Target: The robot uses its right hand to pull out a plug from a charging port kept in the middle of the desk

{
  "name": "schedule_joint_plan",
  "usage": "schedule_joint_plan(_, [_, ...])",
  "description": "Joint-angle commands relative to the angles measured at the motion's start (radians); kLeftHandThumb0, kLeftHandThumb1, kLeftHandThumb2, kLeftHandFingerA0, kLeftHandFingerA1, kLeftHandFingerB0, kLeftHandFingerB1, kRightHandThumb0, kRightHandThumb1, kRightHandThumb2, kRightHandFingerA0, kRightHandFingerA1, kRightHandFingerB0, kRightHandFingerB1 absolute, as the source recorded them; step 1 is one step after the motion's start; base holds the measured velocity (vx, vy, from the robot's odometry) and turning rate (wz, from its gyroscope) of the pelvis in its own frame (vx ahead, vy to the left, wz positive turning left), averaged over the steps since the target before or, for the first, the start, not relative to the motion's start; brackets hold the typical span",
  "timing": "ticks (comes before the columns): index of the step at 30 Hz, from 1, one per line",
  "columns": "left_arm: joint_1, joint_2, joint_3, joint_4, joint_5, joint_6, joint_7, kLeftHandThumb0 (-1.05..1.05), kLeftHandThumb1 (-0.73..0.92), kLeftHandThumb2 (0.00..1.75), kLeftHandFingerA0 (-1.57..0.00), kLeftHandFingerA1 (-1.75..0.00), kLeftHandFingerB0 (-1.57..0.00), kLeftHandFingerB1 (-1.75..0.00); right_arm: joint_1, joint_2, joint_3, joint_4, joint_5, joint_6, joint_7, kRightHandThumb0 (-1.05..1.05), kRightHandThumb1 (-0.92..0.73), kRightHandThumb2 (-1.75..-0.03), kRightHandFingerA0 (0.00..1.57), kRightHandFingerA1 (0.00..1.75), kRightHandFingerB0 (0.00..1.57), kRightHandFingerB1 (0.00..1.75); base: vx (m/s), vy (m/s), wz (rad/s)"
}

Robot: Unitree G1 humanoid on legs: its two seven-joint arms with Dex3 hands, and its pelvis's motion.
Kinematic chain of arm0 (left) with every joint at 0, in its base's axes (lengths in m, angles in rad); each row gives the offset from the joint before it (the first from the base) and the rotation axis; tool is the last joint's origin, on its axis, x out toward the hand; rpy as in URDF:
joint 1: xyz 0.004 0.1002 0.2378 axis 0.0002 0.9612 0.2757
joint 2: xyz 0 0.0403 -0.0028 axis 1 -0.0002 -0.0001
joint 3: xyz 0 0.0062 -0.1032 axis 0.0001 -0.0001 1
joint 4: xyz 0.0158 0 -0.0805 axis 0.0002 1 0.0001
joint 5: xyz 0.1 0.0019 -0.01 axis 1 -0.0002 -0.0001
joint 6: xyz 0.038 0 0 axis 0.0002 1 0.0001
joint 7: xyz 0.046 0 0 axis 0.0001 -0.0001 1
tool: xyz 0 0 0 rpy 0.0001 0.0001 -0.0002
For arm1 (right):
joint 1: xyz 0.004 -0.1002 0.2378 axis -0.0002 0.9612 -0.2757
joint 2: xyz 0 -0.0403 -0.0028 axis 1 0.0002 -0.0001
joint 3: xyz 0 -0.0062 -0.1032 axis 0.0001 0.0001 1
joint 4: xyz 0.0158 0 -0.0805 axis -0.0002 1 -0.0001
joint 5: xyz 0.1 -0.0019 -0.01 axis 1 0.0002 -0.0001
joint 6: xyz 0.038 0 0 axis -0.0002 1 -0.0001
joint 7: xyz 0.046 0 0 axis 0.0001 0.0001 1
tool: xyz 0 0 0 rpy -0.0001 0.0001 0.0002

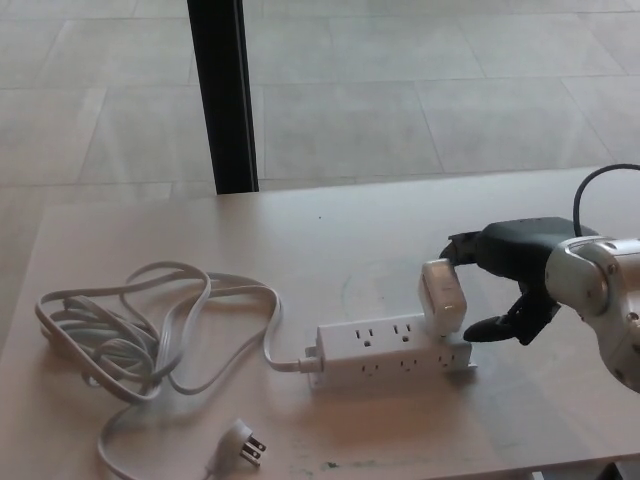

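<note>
Reaching in from the picture's right, the right hand (pixel 510 270) sits beside the white plug (pixel 443 296) in the head view. The upper fingers (pixel 470 246) lie at the plug's top rear edge, and the thumb tip (pixel 482 328) is just to the plug's right, near its base. The digits are spread on either side of the plug; a firm clamp cannot be confirmed. The plug stands upright, slightly tilted, seated in the right end of the white power strip (pixel 392 351). The strip lies near the middle of the desk (pixel 330 250), its long axis running left to right. Its white cord (pixel 150 325) exits the left end and lies in loose loops on the desk's left side, ending in a pronged connector (pixel 243 441) near the front edge.
</note>
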Motion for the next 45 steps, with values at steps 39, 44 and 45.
schedule_joint_plan(39, [0.023,0.027,-0.045,-0.038,0.005,-0.022,0.017,-0.84,0.92,0.86,-0.66,-0.55,-0.43,-0.47,0.102,0.042,-0.086,0.035,-0.079,-0.152,-0.216,-0.33,-0.75,-0.69,0.87,1.67,0.66,0.61,0.0,0.0,0.0])
schedule_joint_plan(44, [0.019,0.027,-0.036,-0.034,0.0,-0.02,0.02,-0.86,0.92,0.87,-0.67,-0.55,-0.44,-0.47,0.121,0.069,-0.118,0.048,-0.056,-0.211,-0.287,-0.32,-0.64,-0.86,0.94,1.66,0.9,0.79,0.0,0.0,0.0])
schedule_joint_plan(45, [0.02,0.028,-0.037,-0.033,0.002,-0.025,0.017,-0.89,0.92,0.89,-0.67,-0.57,-0.42,-0.47,0.117,0.074,-0.108,0.043,-0.075,-0.193,-0.276,-0.28,-0.56,-0.96,0.93,1.69,0.94,0.86,0.0,0.0,0.0])
